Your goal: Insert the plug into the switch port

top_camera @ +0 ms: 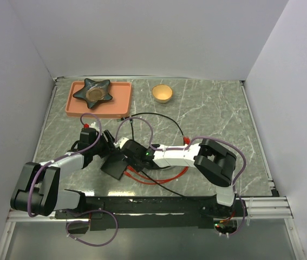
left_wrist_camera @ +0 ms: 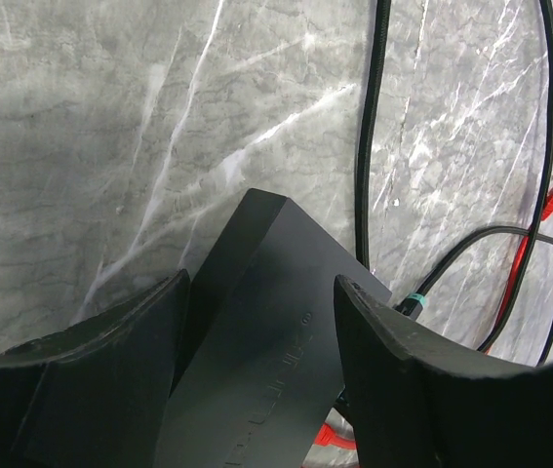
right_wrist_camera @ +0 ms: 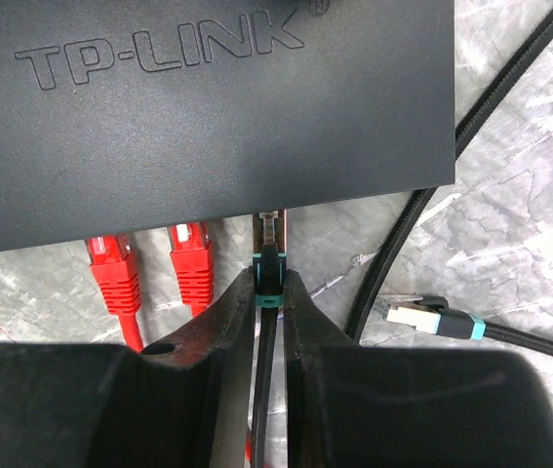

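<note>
Only the right wrist view shows the plug [right_wrist_camera: 270, 265] meeting the switch [right_wrist_camera: 208, 107].

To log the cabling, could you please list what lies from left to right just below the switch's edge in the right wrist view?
Left red plug → right red plug → held black plug → loose plug
</note>
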